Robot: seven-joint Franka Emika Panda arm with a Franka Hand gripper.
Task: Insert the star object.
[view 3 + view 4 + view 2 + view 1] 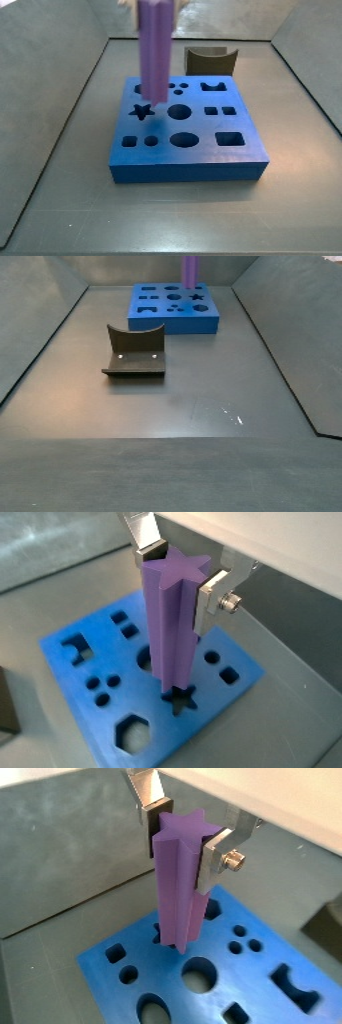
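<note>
The star object (pixel 178 888) is a tall lavender-purple rod with a star-shaped profile. My gripper (pixel 185 843) is shut on its upper end and holds it upright; this shows in both wrist views, with the gripper (pixel 181 580) around the rod (pixel 171 627). The rod's lower end hovers just above the blue block (pixel 80 697), next to its star-shaped hole (pixel 178 699), which stays uncovered. In a side view the rod (pixel 155 50) ends just above the star hole (pixel 140 112). In a side view the rod (pixel 191 268) stands over the block (pixel 174 318) at the far end; the gripper is out of frame.
The blue block (pixel 187 165) has several other shaped holes. The fixture (pixel 134 353), a dark brown curved bracket, stands on the grey floor apart from the block, and behind the block in a side view (pixel 210 60). Grey walls (pixel 40 336) enclose the floor.
</note>
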